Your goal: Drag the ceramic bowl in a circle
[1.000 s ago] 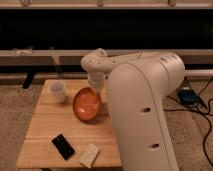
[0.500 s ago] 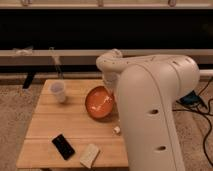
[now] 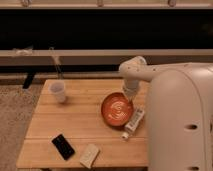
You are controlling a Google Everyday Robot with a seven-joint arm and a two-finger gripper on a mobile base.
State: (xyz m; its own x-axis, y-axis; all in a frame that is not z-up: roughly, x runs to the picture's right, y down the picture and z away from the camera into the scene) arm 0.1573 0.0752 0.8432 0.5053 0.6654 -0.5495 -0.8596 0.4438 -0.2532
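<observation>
The ceramic bowl [image 3: 117, 110] is a glossy orange, shallow round bowl with faint rings inside. It is held over the right half of the wooden table [image 3: 75, 125]. My gripper [image 3: 129, 95] comes down from the white arm [image 3: 175, 115] onto the bowl's far right rim. The arm's wrist is above the gripper's tips. A small white cup [image 3: 58, 91] stands at the table's far left, well apart from the bowl.
A white tube-like object [image 3: 134, 121] lies just right of the bowl, near the table's right edge. A black phone [image 3: 63, 146] and a pale flat packet [image 3: 89, 155] lie near the front edge. A low rail and dark wall run behind the table.
The bowl has been carried to the right and slightly toward the front of the table with the gripper on its rim. The white tube-like object now shows beside it. The camera view has not shifted.
</observation>
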